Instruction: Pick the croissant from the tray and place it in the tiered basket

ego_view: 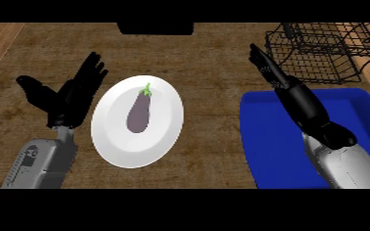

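Croissant [356,38] lay in the blue tray at right, placing still to come.
Right hand [278,76] stretched straight-fingered, holding nothing, between blue tray [267,142] and basket; next it needed to pick up the croissant. Left hand [69,95] rested open beside the eggplant plate [115,147].

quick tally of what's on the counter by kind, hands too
plate: 1
eggplant: 1
tray: 1
basket: 1
hands, left hand and right hand: 2
total: 6
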Tool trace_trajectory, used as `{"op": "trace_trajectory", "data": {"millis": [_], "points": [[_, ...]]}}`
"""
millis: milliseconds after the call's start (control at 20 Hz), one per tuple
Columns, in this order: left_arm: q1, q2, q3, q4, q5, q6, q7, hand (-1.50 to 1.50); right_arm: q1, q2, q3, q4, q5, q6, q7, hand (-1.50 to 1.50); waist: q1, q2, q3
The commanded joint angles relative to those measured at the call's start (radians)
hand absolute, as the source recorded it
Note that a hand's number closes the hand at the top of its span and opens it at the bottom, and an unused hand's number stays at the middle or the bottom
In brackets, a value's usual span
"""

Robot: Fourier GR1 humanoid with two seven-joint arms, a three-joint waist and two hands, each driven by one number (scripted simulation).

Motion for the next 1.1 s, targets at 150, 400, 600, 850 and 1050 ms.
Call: {"op": "trace_trajectory", "data": {"millis": [150, 400, 600, 850, 1050], "points": [[0.061, 0.155, 0.028, 0.005, -0.183, 0.069, -0.075, 0.0, 0.157, -0.058, -0.251, 0.043, -0.092, -0.135, 0.024, 1.5, -0.04, -0.014, 0.039], [0.117, 0.205, 0.047, 0.006, -0.237, 0.116, -0.082, 0.0, 0.334, -0.143, -0.45, 0.243, 0.044, -0.43, 0.114, -1.5, -0.127, -0.005, 0.035], [0.142, 0.203, 0.011, -0.005, -0.29, 0.126, -0.104, 0.0, 0.489, -0.094, -0.564, 0.161, 0.019, -0.566, 0.075, -1.5, -0.069, -0.019, 0.035], [0.114, 0.183, -0.021, -0.065, -0.324, 0.146, -0.044, 0.0, 0.704, -0.245, -0.509, -0.194, 0.107, -0.518, 0.339, -1.5, -0.03, -0.017, 0.032], [0.156, 0.148, -0.042, -0.055, -0.346, 0.166, -0.103, 0.0, 0.782, -0.427, -0.467, -0.246, 0.143, -0.355, 0.522, -1.5, -0.021, -0.014, 0.029]]}}
